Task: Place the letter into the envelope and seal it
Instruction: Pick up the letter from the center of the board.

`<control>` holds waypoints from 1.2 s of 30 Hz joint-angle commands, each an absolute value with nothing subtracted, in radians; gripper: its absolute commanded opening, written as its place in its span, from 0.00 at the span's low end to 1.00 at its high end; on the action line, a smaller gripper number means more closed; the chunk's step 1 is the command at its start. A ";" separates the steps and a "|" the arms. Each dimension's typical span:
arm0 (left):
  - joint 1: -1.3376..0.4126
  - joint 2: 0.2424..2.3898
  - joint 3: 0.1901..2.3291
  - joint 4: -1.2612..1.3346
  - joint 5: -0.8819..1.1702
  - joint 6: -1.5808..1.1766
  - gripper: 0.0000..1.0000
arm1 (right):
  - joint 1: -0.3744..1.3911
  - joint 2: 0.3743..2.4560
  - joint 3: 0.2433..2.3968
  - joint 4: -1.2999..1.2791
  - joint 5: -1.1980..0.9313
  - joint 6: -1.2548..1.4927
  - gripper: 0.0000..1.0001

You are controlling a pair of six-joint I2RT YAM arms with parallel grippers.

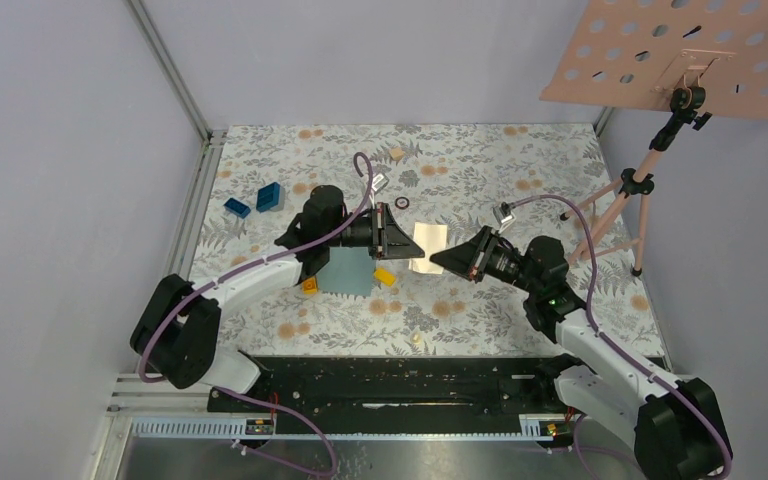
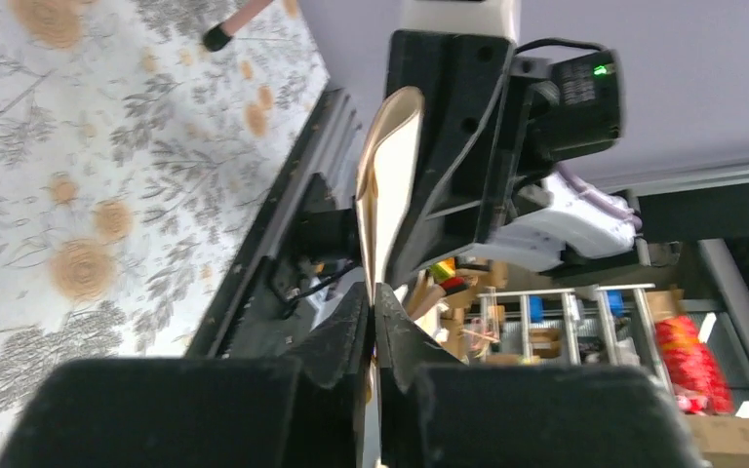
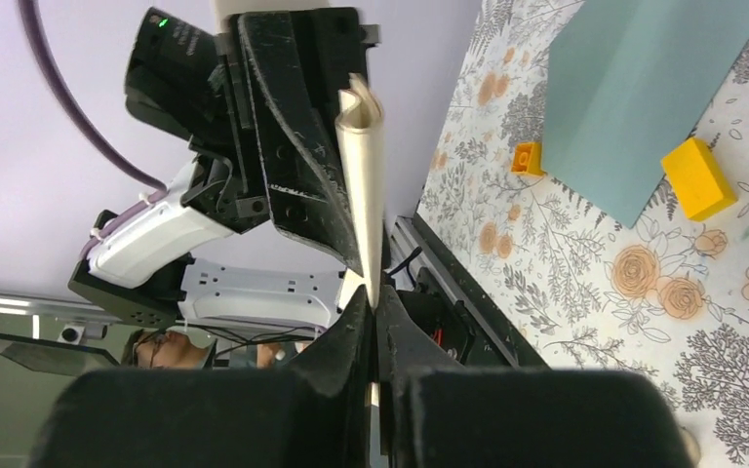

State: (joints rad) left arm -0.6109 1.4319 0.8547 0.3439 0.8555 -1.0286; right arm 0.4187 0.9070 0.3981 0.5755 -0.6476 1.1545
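left gripper [image 2: 374,292] and right gripper [image 3: 375,297] both pinch the letter [image 3: 363,175] mid-air. i'd hold it taut, no twisting, then angle it toward the envelope [image 3: 634,88].

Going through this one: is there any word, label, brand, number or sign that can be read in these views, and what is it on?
No text can be read in any view.
letter: no writing shows on it.
envelope: plain, no print.
red packs on the background shelf: any print is too blurred to read.
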 commanded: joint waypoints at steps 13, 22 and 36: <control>-0.606 1.482 0.810 0.750 0.927 -1.298 0.00 | 0.418 0.800 0.340 0.611 -0.622 1.204 0.00; -0.605 1.516 0.839 0.843 1.036 -1.367 0.00 | 0.416 0.845 0.437 0.540 -0.640 1.167 0.62; -0.606 1.510 0.882 0.800 1.109 -1.364 0.00 | 0.400 0.886 0.512 0.566 -0.611 1.187 0.27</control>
State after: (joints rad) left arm -0.6037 1.5234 0.8261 0.7528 1.0512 -1.3785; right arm 0.4099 0.8906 0.4667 0.5400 -0.6430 1.1870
